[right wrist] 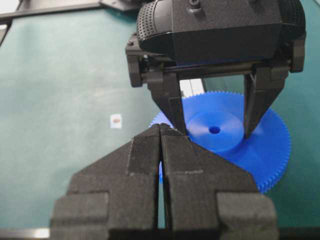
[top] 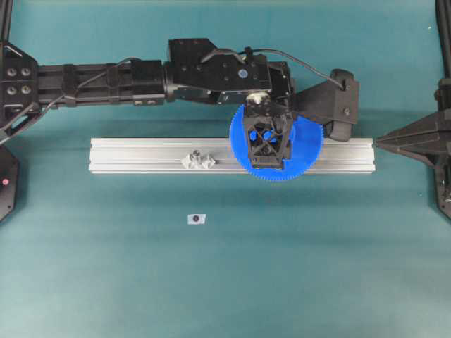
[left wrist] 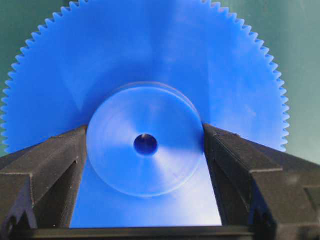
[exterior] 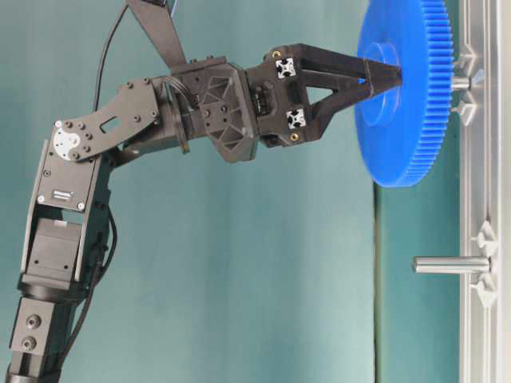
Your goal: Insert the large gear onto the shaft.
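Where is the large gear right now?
The large gear lies over the right half of the aluminium rail in the overhead view, its raised hub between the left gripper's fingers, right of the spare peg mount.

1. We see the left gripper lying over the right half of the aluminium rail, blocking any way in from above there.
2. The large gear covers the rail's width beneath it, the jaws set against its hub.
3. A second peg stands up from the rail, left of the gear.
4. The right gripper sits just off the rail's right end.
5. The near bench lies open, save a small tag.
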Available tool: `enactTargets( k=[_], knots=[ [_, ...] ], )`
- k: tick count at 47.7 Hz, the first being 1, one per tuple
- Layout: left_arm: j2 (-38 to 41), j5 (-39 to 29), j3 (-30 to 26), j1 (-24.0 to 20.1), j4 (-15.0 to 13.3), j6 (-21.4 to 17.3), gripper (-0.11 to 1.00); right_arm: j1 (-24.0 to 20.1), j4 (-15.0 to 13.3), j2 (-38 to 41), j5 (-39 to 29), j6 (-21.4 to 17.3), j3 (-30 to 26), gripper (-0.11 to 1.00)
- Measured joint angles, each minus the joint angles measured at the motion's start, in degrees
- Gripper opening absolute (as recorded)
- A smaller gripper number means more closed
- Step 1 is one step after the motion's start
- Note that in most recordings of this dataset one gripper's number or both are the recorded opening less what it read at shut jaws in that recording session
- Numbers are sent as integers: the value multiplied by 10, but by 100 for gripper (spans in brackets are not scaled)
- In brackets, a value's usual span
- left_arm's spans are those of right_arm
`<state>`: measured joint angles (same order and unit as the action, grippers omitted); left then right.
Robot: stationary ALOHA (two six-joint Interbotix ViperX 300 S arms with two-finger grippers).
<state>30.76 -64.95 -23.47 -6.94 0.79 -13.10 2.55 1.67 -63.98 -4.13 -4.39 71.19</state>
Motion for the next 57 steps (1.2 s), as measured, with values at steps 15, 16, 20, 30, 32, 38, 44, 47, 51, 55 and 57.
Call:
enactTargets(
  k=[15, 16, 20, 30, 32, 38, 44, 47, 51, 55, 57],
  knots=[
    [0, -1, -1, 0, 0, 1, 94, 0, 0, 0, 0, 0, 2, 0],
    [1, -1, -1, 0, 0, 1, 95, 0, 0, 1, 0, 0, 2, 0],
    [1, -2, -2, 0, 0, 1, 94, 0, 0, 1, 0, 0, 2, 0],
    [2, -14, -9, 0, 0, 0, 94, 0, 0, 0, 0, 0, 2, 0],
    [2, -23, -12, 0, 1, 0, 94, 0, 0, 0, 0, 0, 2, 0],
    [3, -42, -30, 0, 0, 0, 94, 0, 0, 0, 0, 0, 2, 0],
    [4, -60, -56, 1, 1, -2, 94, 0, -1, 0, 1, 0, 2, 0],
    [7, -66, -71, 1, 1, -2, 94, 0, 0, 0, 0, 0, 2, 0],
    [15, -75, -87, 1, 0, -2, 94, 0, 0, 0, 0, 0, 2, 0],
    [23, -83, -98, 0, 1, -1, 94, 0, 0, 0, 0, 0, 2, 0],
    [25, -84, -100, 1, 1, -1, 94, 0, 0, 0, 0, 0, 2, 0]
  ],
)
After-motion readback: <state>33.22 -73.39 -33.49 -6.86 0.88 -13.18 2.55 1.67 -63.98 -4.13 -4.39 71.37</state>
